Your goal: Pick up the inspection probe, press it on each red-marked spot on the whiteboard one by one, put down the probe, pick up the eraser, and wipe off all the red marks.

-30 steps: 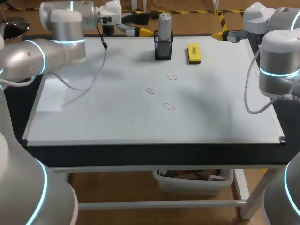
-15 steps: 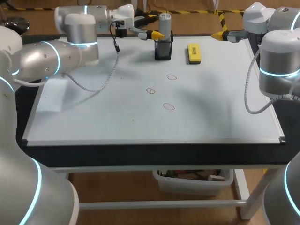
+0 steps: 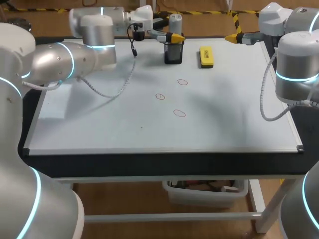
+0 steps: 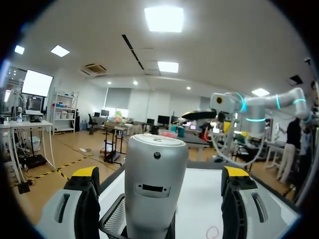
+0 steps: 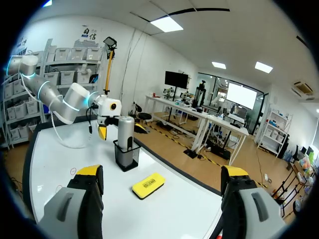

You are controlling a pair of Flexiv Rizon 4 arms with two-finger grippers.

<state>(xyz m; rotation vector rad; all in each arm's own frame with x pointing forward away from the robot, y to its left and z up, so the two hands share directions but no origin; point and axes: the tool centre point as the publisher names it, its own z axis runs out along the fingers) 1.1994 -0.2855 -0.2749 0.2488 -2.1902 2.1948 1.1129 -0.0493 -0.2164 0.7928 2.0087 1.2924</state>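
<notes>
**Desk:** What does the overhead view show?

**Me:** My left gripper (image 3: 172,31) is at the whiteboard's (image 3: 99,129) far edge. Its fingers are spread either side of the inspection probe (image 3: 175,22), which stands upright in its black holder (image 3: 173,52). Nothing is gripped. The yellow eraser (image 3: 206,56) lies just right of the holder, and three red marks (image 3: 179,113) sit mid-board, nearer than both. My right gripper (image 3: 234,37) hangs at the far right corner, which I judge keeps the middle free.

**Desk:** And the left wrist?

**Me:** The probe (image 4: 154,164) is centred between my yellow tips with a gap on each side, so the jaws are wide and hold nothing. The mesh holder (image 4: 112,221) hides the lower body, so I judge the grip belongs higher up.

**Desk:** The right wrist?

**Me:** The fingers are apart and empty. The eraser (image 5: 148,184) lies ahead, with the holder and probe (image 5: 125,132) beyond it. There is open board around the marks, but the far edge runs close behind the holder. I judge the lift should go straight up, then toward the near side.
</notes>
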